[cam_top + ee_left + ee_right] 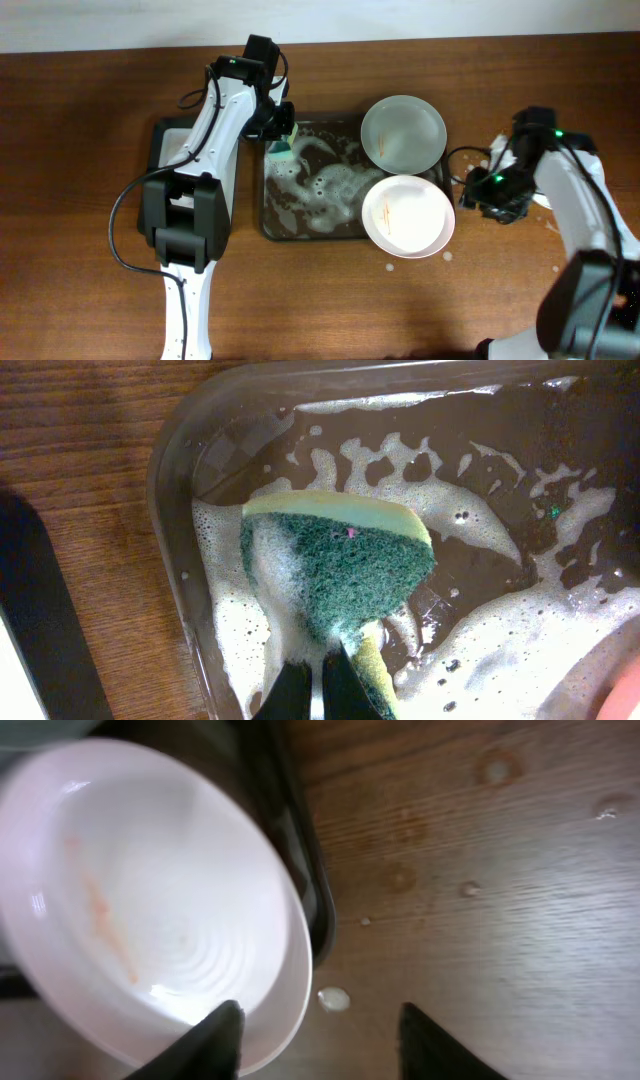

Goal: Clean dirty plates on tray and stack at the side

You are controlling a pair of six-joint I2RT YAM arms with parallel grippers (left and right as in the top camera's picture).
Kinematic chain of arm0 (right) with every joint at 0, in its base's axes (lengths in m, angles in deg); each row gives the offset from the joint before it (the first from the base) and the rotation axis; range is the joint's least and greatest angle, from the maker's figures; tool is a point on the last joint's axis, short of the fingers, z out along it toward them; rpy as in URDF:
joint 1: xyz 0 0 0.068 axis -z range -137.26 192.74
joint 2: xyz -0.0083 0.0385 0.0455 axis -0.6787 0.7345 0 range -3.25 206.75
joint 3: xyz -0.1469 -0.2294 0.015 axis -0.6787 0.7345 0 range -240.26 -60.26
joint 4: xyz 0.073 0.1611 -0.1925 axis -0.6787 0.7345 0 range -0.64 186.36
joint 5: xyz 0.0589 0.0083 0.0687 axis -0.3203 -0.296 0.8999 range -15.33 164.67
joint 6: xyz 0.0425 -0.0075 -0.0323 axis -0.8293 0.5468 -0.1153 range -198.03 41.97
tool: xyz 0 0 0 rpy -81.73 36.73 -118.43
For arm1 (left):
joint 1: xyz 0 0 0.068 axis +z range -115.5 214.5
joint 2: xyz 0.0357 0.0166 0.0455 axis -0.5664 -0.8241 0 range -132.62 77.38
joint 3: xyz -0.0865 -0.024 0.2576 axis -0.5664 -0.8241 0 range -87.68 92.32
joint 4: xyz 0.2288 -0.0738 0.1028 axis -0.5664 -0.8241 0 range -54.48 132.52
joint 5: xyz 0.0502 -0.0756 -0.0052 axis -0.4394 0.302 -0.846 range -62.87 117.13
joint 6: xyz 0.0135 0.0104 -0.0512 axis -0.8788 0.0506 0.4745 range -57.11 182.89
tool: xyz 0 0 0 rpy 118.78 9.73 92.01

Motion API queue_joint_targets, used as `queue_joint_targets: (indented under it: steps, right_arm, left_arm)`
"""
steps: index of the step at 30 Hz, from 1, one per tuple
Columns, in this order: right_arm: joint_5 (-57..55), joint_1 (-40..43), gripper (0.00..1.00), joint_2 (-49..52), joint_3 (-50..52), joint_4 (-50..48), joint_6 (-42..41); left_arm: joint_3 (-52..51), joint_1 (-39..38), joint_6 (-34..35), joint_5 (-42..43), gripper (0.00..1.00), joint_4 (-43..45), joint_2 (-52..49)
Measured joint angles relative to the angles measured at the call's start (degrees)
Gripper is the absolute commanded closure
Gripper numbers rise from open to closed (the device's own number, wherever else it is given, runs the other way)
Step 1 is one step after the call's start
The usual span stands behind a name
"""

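Sponge (340, 572) amid suds (520, 650) in tray (168, 455)

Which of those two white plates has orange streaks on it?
The lower plate in the overhead view, overhanging the tray beside the right gripper. The upper plate shows no streaks.

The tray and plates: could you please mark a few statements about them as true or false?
1. The left gripper holds a green sponge inside the sudsy tray. True.
2. The right gripper is clamped on a plate. False: it is open, with its fingers apart at the rim of the smeared plate.
3. One plate bears orange smears. True.
4. Three plates stand stacked beside the tray. False: only two show, the smeared plate and a second plate, unstacked at the tray's right end.
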Motion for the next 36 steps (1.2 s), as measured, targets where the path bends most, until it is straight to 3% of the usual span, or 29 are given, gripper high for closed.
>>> queue_joint_targets:
  steps: [3,11,24,30,36]
  right_arm:
    - [-0.6,-2.4,0.65,4.5,0.5,-1.2,0.1]
    - [-0.9,-2.8,0.74,4.7,3.0,-4.6,0.2]
    - [1.6,-4.6,0.82,4.7,7.6,-12.2,0.0]
    - [1.1,-10.6,0.96,4.7,7.6,-14.3,-1.5]
    - [0.7,-12.2,0.96,4.7,7.6,-15.8,-6.5]
  left_arm:
    - [0.0,-0.3,0.0,0.0,0.99,-0.2,0.0]
    - [0.0,-0.6,0.0,0.0,0.99,-0.2,0.0]
    - [0.0,-0.6,0.0,0.0,0.99,-0.2,0.0]
    - [0.0,-0.6,0.0,0.0,0.99,-0.2,0.0]
    - [0.0,-0.6,0.0,0.0,0.99,-0.2,0.0]
